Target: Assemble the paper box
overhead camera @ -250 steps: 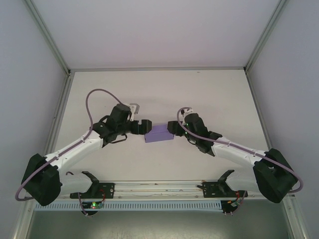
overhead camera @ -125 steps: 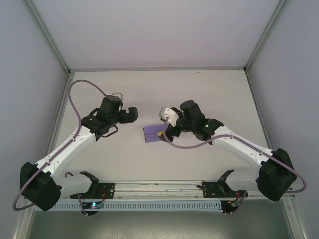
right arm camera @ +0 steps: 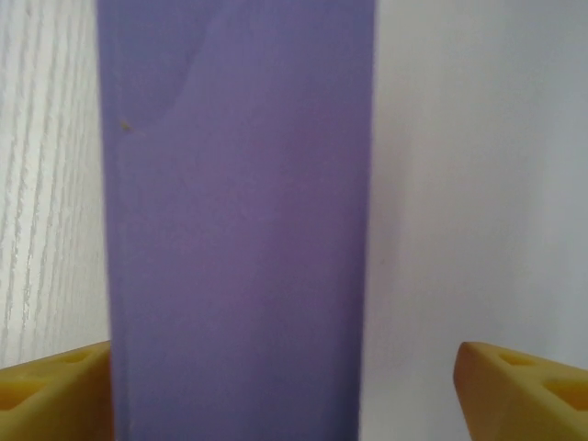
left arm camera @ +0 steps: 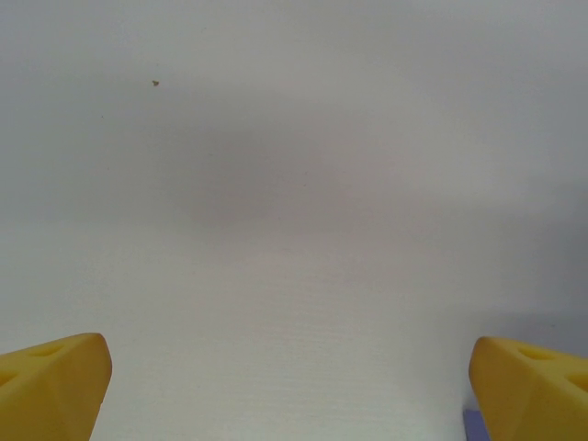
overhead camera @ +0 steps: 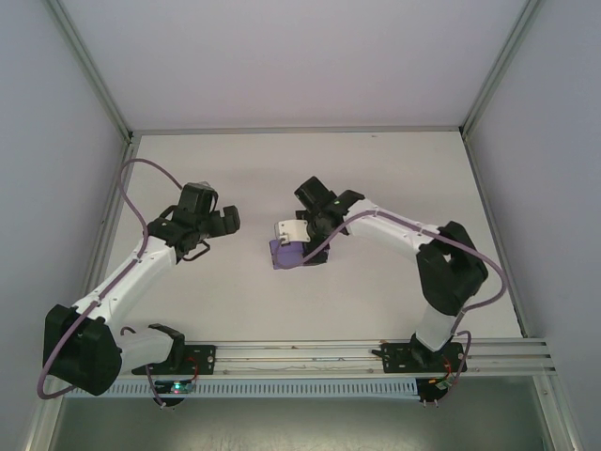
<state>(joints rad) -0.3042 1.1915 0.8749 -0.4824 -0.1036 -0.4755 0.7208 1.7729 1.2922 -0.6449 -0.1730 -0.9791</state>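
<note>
The paper box (overhead camera: 284, 255) is a small purple cuboid lying on the white table (overhead camera: 376, 188) near its middle. My right gripper (overhead camera: 308, 252) points down over the box's right end. In the right wrist view the box (right arm camera: 239, 220) runs as a tall purple band between my yellow fingertips (right arm camera: 524, 386); the jaws are open, the left finger close to the box and the right one well clear of it. My left gripper (overhead camera: 226, 220) hangs open to the left of the box. It holds nothing, and a sliver of purple (left arm camera: 472, 428) shows beside its right fingertip (left arm camera: 537, 386).
Grey side walls and metal frame posts (overhead camera: 99, 85) bound the table on three sides. A metal rail (overhead camera: 300, 352) with the arm bases runs along the near edge. Bare table surface lies behind and to the right of the box.
My left gripper has drawn back to the left, away from the box. My right arm has swung round and now points down over the box's right end; the box is in about the same place.
</note>
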